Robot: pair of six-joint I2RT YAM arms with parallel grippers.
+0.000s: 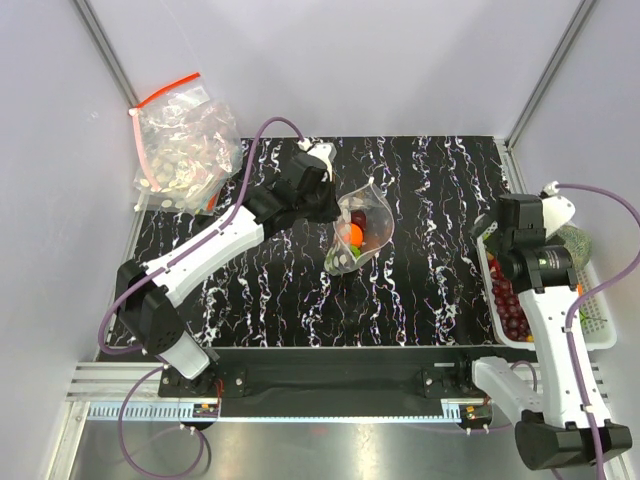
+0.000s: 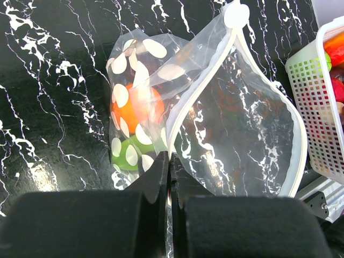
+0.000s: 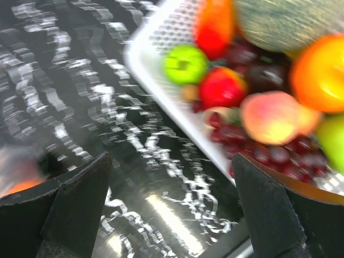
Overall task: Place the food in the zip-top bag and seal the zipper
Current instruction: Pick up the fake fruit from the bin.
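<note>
**The zip-top bag (image 2: 236,129) is held at its zipper (image 2: 201,86) by the left gripper (image 2: 169,167); the right gripper (image 3: 172,207) is spread wide and nothing is held in it.**

The bag is found just ahead of the pinched left fingers. Its long axis is pointed away from them and its mouth is gaped to the right. An orange piece (image 2: 141,106) and a green piece (image 2: 129,146) are seen inside. A basket (image 2: 314,102) of fruit is placed well to the right, partly under the right gripper. A heap of bags (image 1: 185,150) lies far to the left. Bare table (image 1: 430,260) is seen between bag and basket.
</note>
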